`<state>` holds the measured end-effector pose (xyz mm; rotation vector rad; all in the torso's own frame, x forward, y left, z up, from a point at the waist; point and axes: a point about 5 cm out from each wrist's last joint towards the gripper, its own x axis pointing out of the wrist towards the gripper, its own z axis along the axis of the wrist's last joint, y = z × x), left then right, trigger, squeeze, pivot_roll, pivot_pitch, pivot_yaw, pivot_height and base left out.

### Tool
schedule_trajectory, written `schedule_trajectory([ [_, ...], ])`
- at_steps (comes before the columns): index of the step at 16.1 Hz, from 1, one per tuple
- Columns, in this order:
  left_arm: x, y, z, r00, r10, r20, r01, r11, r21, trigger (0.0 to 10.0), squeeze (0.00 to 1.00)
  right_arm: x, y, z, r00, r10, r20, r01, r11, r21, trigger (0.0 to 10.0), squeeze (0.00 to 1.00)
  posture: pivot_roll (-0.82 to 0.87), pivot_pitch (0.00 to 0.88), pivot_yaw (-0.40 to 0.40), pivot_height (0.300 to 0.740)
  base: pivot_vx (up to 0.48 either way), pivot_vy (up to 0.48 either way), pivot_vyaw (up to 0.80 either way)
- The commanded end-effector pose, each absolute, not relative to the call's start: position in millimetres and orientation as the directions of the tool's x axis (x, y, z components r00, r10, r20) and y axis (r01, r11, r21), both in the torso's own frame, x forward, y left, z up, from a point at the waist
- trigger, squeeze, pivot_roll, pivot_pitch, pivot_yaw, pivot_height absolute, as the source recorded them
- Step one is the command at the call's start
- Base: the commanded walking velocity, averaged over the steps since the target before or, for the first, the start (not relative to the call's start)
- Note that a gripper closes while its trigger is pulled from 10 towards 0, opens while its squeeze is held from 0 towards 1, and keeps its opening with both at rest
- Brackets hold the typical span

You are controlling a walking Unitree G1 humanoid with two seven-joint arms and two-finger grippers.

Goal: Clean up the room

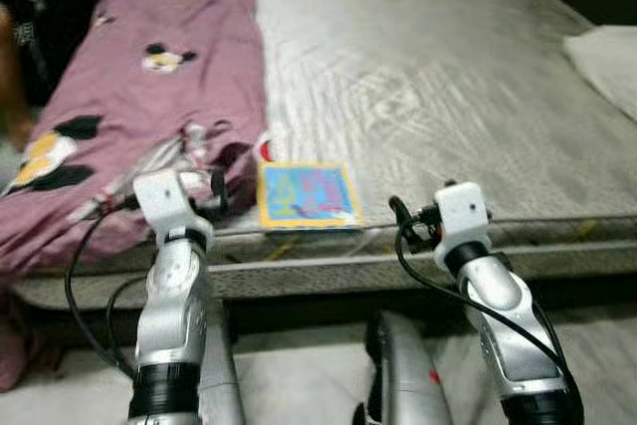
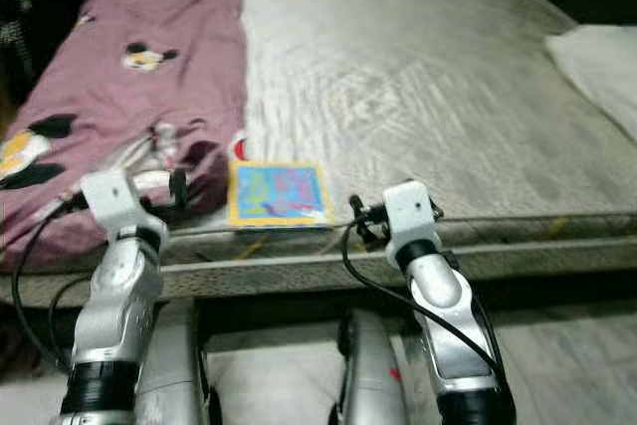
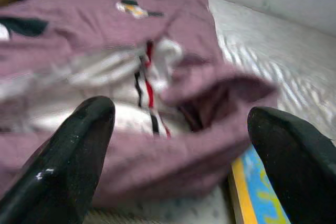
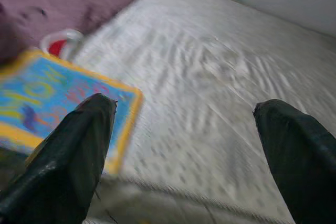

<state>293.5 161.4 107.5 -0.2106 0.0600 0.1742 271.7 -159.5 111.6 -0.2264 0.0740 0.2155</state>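
A mauve blanket with cartoon mouse prints lies bunched along the left side of the grey mattress. A white cloth with red and black stripes pokes out of its folds. A blue picture book with a yellow border lies flat near the bed's front edge, beside the blanket. My left gripper is open, held just before the blanket's bunched edge. My right gripper is open too, hovering over the bed's front edge just right of the book.
A white pillow or folded cloth sits at the bed's far right. A small red and white object lies by the blanket next to the book. Dark items stand left of the bed. The bed frame's edge runs in front of me.
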Motion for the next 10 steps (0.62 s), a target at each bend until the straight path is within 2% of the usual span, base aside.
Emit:
schedule_trajectory([
  [1, 297, 155, 104, 0.985, 0.141, -0.103, -0.161, 0.964, -0.211, 10.0, 0.0, 271, -163, 121, 0.979, 0.191, -0.072, -0.202, 0.956, -0.211, 10.0, 0.0, -0.14, 0.026, -0.063, 0.535, 0.0, 0.0, 0.0],
  [10, 338, 139, 98, 0.984, 0.013, -0.176, -0.058, 0.966, -0.252, 10.0, 0.0, 245, -177, 131, 0.981, 0.163, -0.106, -0.186, 0.948, -0.26, 10.0, 0.0, -0.24, 0.075, -0.078, 0.535, 0.0, 0.0, 0.0],
])
